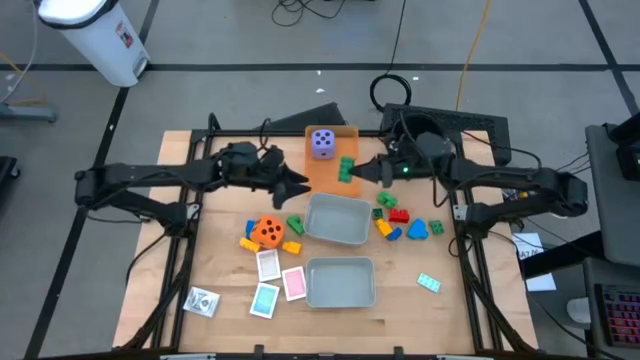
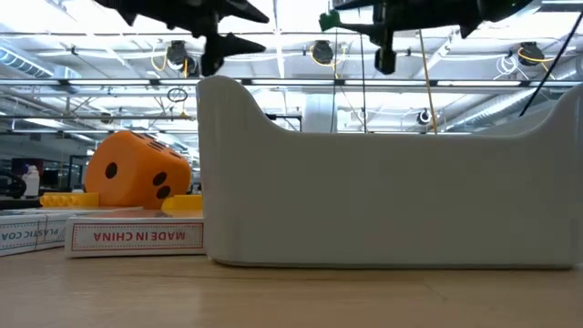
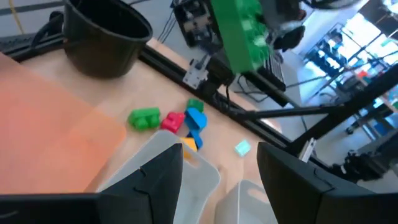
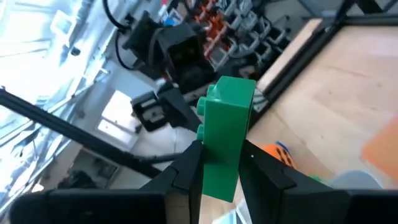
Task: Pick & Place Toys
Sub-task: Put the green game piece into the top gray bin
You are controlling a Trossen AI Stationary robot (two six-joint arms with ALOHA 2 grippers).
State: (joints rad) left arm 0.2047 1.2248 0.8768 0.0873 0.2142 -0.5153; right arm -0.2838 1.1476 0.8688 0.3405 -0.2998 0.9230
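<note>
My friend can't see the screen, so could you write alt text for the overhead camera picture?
From above, the right gripper holds a green brick over a flat orange tray that carries a purple die. The left gripper, open and empty, faces it. Two grey trays, an orange die, bricks and cards lie on the wooden table.

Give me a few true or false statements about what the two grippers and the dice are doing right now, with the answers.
1. The right gripper holds a green brick. True.
2. The left gripper holds the orange die. False: it is open and holds nothing; that die sits on the table.
3. The purple die rests on the flat orange tray. True.
4. Both grey trays hold bricks. False: the grey tray and the one nearer the front look empty.
5. The held green brick is above the orange tray's right edge. True.
</note>
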